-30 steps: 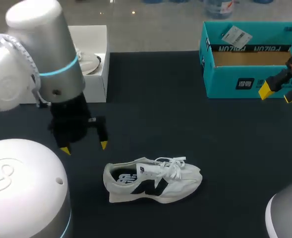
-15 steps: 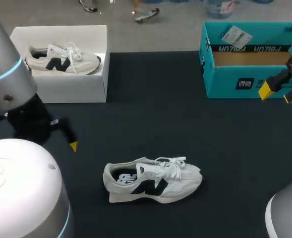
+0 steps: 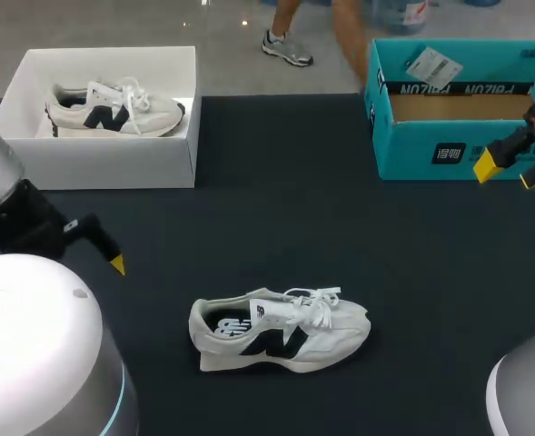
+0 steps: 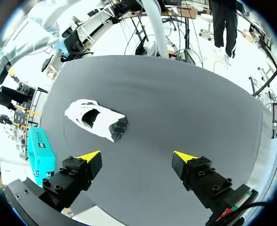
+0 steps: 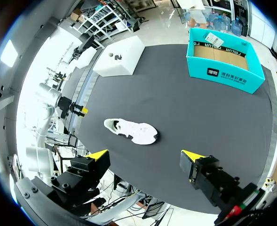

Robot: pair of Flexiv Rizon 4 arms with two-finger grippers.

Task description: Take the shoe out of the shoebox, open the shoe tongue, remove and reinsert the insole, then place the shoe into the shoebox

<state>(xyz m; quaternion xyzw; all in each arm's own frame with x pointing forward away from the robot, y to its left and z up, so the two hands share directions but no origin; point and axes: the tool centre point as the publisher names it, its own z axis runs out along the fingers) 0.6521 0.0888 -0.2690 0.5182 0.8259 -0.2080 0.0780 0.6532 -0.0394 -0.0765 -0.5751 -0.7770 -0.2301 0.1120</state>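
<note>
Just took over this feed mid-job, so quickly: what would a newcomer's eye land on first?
The white sneaker with a black logo, alone in the middle of the dark table. Next, the open white shoebox at the far left with a matching sneaker inside, and the teal cardboard box at the far right.

1. This looks like a robotics lab test station. Two large white robot arms, the left arm and the right arm, flank one dark matte worktop.
2. Each arm ends in a black two-fingered hand with yellow tips: the left hand and the right hand.
3. Props are laid out as for a trial: a white shoebox at 10 o'clock, a teal shoebox at 2 o'clock and a loose shoe near 6 o'clock.
</note>
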